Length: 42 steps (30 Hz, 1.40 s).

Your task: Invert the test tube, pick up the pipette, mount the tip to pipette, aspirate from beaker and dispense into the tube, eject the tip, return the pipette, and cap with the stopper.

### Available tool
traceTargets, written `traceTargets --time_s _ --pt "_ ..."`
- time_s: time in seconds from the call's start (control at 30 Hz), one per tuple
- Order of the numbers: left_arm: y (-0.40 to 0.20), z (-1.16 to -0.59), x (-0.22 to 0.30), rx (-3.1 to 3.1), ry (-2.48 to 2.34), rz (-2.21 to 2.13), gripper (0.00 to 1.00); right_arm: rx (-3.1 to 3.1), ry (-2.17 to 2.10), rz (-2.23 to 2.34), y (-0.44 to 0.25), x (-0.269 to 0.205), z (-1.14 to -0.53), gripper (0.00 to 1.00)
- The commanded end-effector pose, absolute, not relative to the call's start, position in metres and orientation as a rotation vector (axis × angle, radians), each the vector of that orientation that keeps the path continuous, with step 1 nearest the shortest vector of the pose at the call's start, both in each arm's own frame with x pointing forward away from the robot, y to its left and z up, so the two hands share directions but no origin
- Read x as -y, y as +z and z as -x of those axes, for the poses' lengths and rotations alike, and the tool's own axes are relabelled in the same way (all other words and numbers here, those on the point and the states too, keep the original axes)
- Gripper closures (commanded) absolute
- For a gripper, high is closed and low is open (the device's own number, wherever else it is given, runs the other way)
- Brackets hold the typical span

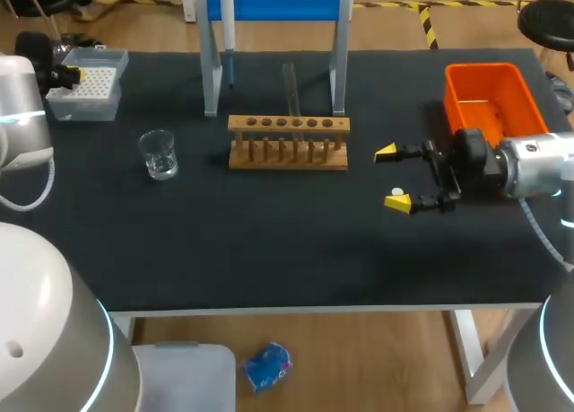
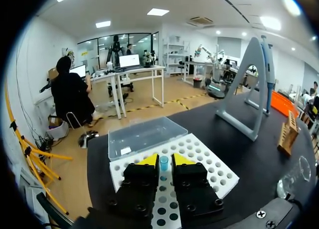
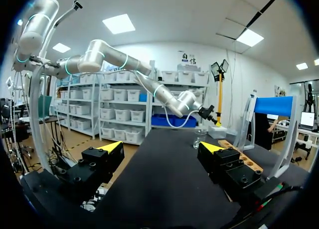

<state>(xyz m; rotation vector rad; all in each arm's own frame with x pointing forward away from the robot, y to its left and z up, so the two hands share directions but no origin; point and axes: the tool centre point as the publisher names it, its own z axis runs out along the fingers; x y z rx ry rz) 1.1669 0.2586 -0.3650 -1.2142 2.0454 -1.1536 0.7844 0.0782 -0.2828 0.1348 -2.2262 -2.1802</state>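
Head view is showing the test tube (image 1: 289, 87) standing upright in the wooden rack (image 1: 287, 144), midway along the desk and nearer its far edge. Right gripper (image 1: 395, 175) is hovering near the rack's right end, jaws spread wide, holding nothing. Closing in too low or skewed, it would be risking knocking the rack or letting the glass slip. Left gripper (image 2: 164, 161) is sitting over the tip box (image 2: 212, 165) at the far left corner, jaws seemingly clenching a blue tip (image 2: 164, 162); pulling crookedly would be risking dragging the box.
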Motion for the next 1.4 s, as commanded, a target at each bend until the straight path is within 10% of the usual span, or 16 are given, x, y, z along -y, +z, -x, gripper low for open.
traceTargets --time_s 0.03,0.77,1.03,1.4 --pt "-0.3661 -1.17 -0.2605 -2.055 -1.155 1.216 0.85 2.227 -2.18 -0.136 -0.2831 -0.0779 -0.7838 0.0" --pt "-0.3674 -1.1762 -0.2592 -2.056 -1.166 1.2 0.81 2.227 -2.18 -0.136 -0.2831 -0.0779 -0.7838 0.0" --pt "-0.3678 -1.1779 -0.2602 -2.053 -1.168 1.202 1.0 2.227 -2.18 -0.136 -0.2831 -0.0779 -0.7838 0.0" --pt "-0.3659 -1.1766 -0.2617 -2.054 -1.165 1.2 1.0 2.227 -2.18 -0.136 -0.2831 -0.0779 -0.7838 0.0"
